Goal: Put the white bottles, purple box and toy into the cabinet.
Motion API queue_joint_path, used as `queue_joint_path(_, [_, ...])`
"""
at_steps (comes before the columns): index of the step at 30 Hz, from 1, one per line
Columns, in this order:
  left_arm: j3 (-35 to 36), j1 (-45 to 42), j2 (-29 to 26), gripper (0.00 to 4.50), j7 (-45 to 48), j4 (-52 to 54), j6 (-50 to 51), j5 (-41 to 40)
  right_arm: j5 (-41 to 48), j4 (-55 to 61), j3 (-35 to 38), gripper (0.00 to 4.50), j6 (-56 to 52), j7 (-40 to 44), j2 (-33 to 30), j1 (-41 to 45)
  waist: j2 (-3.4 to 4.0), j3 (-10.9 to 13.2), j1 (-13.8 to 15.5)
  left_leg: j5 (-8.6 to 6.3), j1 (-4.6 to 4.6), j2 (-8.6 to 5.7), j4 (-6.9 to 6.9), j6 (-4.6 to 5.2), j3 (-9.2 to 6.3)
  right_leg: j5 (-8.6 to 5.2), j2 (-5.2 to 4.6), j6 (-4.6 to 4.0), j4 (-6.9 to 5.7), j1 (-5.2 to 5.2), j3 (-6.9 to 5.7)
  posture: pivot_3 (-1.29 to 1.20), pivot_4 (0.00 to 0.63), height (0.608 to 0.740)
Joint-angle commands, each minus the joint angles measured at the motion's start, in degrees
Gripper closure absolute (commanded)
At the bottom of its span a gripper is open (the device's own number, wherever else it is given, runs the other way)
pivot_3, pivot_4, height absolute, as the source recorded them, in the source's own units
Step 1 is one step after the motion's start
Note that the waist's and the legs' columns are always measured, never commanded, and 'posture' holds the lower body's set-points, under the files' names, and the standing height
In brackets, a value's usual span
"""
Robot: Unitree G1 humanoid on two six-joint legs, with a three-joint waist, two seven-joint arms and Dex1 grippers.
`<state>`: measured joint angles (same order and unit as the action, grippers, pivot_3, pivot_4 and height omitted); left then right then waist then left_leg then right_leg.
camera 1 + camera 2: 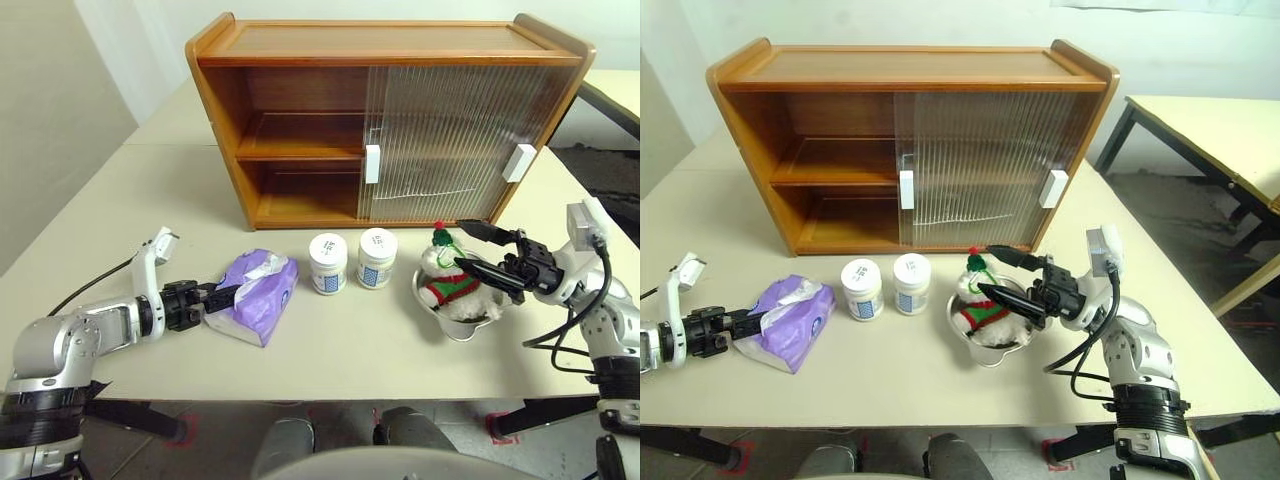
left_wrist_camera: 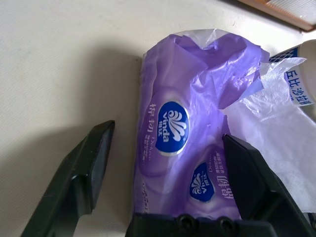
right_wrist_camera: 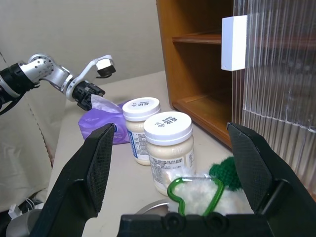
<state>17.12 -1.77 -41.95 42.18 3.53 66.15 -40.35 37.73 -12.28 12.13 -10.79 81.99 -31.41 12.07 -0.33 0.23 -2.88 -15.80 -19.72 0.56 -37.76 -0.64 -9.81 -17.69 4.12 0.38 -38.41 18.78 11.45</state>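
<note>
1. Left gripper (image 2: 163, 148) fingers spread, straddling the purple box (image 1: 258, 292) on the table's (image 1: 330, 350) near left.
2. Right gripper (image 1: 478, 250) fingers spread, flanking the toy (image 1: 447, 280), near right.

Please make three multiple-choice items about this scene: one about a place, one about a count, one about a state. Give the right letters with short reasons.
1. Where is the toy?
A. in the steel bowl
B. on the upper shelf
C. on the tissue pack

2. How many white bottles stand on the table?
A. one
B. two
C. four

3. How is the left gripper?
A. shut beside the cabinet
B. open around the purple box
C. holding a bottle

Answers:
1. A: the plush sits inside the bowl.
2. B: two stand side by side before the cabinet.
3. B: its fingers stand apart on either side of the pack.
</note>
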Motion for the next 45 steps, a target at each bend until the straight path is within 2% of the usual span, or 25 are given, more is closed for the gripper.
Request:
queue_joint_path(1, [0.1,0.6,0.7,0.96,-0.7,-2.4,0.7,0.2,-0.8,-0.3,-0.4,0.0,0.5,0.2,-0.4,0.4,0.01,0.0,0.0,0.0,0.01,0.0,0.0,0.0,0.0,0.0,0.0,0.0,0.0,0.0,0.0,-0.1,0.0,0.74])
queue_joint_path(11, [11.5,-2.1,6.6,4.49,-2.0,-0.6,-0.8,-8.3,0.4,1.1,-0.4,0.0,-0.4,-0.2,0.4,-0.1,-0.04,0.0,0.1,0.04,-0.08,0.01,0.01,-0.06,-0.01,0.0,0.01,0.0,0.0,-0.11,-0.02,-0.07,0.0,0.74])
queue_joint_path(14, [15.3,-3.3,8.5,4.49,-4.8,2.3,1.2,-12.9,1.6,3.4,-0.1,0.0,-1.3,-0.3,0.9,-1.5,-0.07,0.0,0.4,0.29,-0.08,0.01,0.01,-0.38,0.0,-0.01,0.01,0.02,0.0,-0.25,-0.01,-0.07,0.0,0.74])
queue_joint_path(20, [19.8,-8.0,12.0,4.49,-12.2,6.6,3.8,-22.9,2.5,6.6,-0.2,0.0,-2.5,-1.5,1.4,-3.3,-0.17,0.1,1.0,0.31,-0.04,0.0,-0.03,-0.36,0.07,-0.02,0.04,0.06,0.0,-0.34,0.03,-0.06,0.0,0.74])
queue_joint_path(28, [20.9,-15.7,16.9,4.49,-23.6,7.1,0.2,-35.3,2.7,7.7,0.0,0.0,-3.2,-2.0,0.7,-4.1,-0.33,0.1,1.3,0.34,0.08,0.01,-0.1,-0.28,0.28,0.08,0.04,0.28,-0.01,-0.48,0.2,-0.07,0.0,0.74])
queue_joint_path(32, [18.7,-19.6,18.6,4.49,-28.1,5.9,-3.9,-34.7,3.3,8.0,0.5,0.0,-3.8,-2.1,0.5,-4.2,-0.45,0.2,1.3,0.35,0.25,0.01,-0.12,-0.23,0.45,0.12,0.04,0.42,0.0,-0.64,0.31,-0.07,0.0,0.74])
queue_joint_path(36, [15.6,-26.6,22.9,4.49,-34.6,4.8,-10.2,-32.0,5.6,10.8,1.1,0.0,-5.3,-3.5,1.4,-5.3,-0.86,0.5,1.5,0.28,0.51,-0.03,-0.18,-0.03,0.6,0.09,0.04,0.53,0.01,-0.88,0.4,-0.07,0.0,0.74])
queue_joint_path(45, [11.9,-30.2,28.5,4.49,-39.5,1.2,-22.2,-24.7,7.0,14.6,0.2,0.0,-6.1,-6.6,3.5,-7.1,-1.18,0.7,0.8,0.14,0.63,-0.05,-0.19,0.2,0.69,-0.05,0.03,0.84,0.11,-1.06,0.46,-0.08,0.0,0.74])
